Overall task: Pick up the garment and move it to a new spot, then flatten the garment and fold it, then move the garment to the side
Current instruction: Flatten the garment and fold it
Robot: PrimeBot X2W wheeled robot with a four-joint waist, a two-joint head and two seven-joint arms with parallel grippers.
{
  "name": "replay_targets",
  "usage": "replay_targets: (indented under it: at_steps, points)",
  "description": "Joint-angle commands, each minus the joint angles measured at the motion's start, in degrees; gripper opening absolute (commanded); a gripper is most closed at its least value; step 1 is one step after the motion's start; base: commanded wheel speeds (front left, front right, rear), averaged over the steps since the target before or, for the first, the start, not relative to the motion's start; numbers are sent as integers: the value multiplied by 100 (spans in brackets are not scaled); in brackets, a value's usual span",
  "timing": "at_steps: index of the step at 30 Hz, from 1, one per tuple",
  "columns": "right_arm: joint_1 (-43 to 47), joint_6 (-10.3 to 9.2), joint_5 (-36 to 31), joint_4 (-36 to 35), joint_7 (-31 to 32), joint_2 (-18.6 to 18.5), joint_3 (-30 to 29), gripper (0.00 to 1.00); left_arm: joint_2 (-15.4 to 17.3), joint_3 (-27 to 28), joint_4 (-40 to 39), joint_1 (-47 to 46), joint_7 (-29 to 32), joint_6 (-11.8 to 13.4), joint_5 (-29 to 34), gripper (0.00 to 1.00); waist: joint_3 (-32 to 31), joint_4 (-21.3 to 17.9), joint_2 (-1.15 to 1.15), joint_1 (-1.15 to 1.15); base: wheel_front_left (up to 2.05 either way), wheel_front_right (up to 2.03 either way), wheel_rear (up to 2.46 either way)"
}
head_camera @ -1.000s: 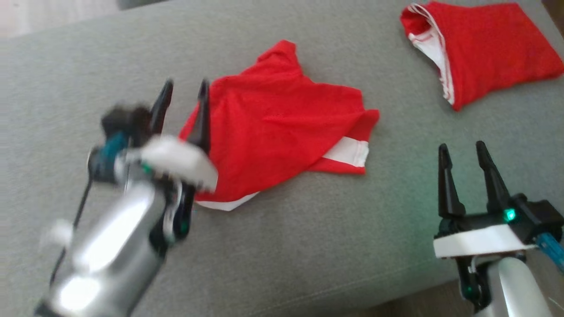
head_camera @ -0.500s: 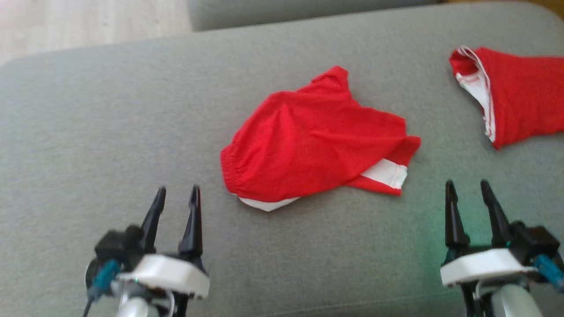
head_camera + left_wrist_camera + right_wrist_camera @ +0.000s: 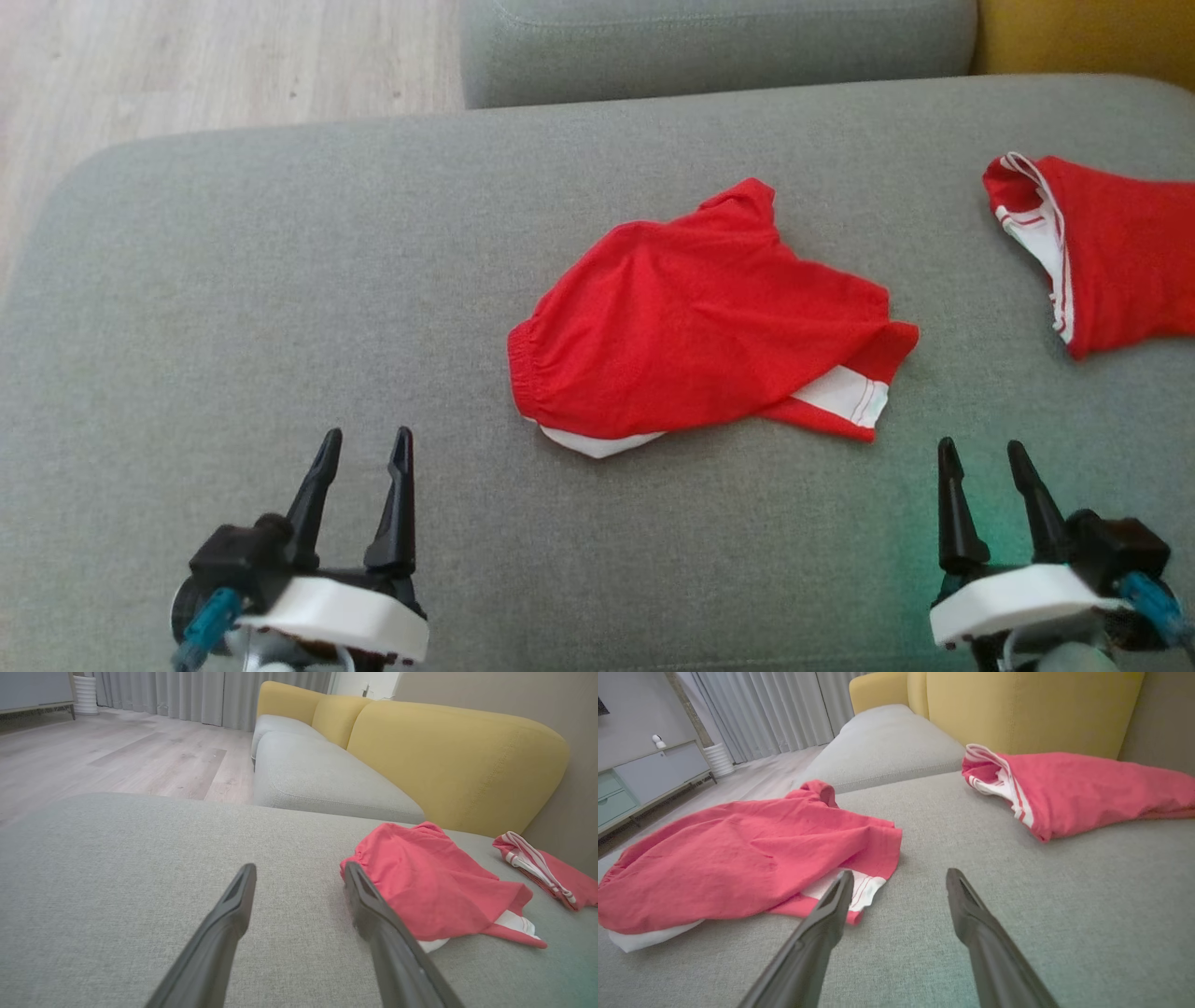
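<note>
Having left the garment (image 3: 700,345), left tool (image 3: 367,434) gapes.

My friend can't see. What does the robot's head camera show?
A crumpled red garment with white trim lies in the middle of a grey sofa cushion. A second red garment lies at the right edge. The left gripper and right gripper sit open at the bottom, touching neither.
</note>
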Motion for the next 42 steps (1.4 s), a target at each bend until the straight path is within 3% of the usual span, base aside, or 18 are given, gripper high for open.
replay_targets:
  at_steps: [1, 9, 15, 23, 26, 29, 32, 34, 35, 42]
  points:
    - [-259, -4, 75, -129, 11, -43, 135, 100, -35, 249, -145, -153, -70, -52, 58, 100, 42, -11, 0, 0, 0, 0, 0]
    - [-1009, -4, 185, -12, 1090, -43, 366, 100, -127, 175, 496, -627, -60, -449, 219, 100, 447, -39, 0, 0, 0, 0, 0]
    - [-1432, -4, -96, 77, 2371, -43, 434, 100, 6, -62, 1067, -1252, 658, -631, 160, 100, 738, 7, 0, 0, 0, 0, 0]
    - [-1679, -4, -88, 59, 2724, -43, 299, 100, 194, -504, 1585, -1958, 1204, -813, -42, 100, 1091, 75, 0, 0, 0, 0, 0]
    - [-1725, -4, -2, 93, 2751, -43, 395, 82, 245, -649, 1735, -2117, 1235, -836, -204, 100, 1167, 53, 0, 0, 0, 0, 0]
    - [-1729, -4, 36, 106, 2775, -43, 416, 54, 307, -761, 1854, -2202, 1234, -845, -337, 100, 1202, 25, 0, 0, 0, 0, 0]
    - [-1701, -4, 50, 82, 2844, -43, 390, 32, 362, -865, 1938, -2242, 1209, -849, -462, 100, 1211, -7, 0, 0, 0, 0, 0]
    - [-1679, -4, 46, 27, 2884, -43, 349, 27, 398, -919, 1963, -2264, 1172, -851, -545, 100, 1221, -20, 0, 0, 0, 0, 0]
    - [-1660, -4, 64, -25, 2928, -43, 326, 0, 433, -970, 1983, -2292, 1141, -852, -623, 100, 1233, -31, 0, 0, 0, 0, 0]
    - [-1647, -4, 32, -295, 3024, -43, 122, 0, 545, -1191, 2007, -2387, 1068, -853, -842, 100, 1236, -60, 0, 0, 0, 0, 0]
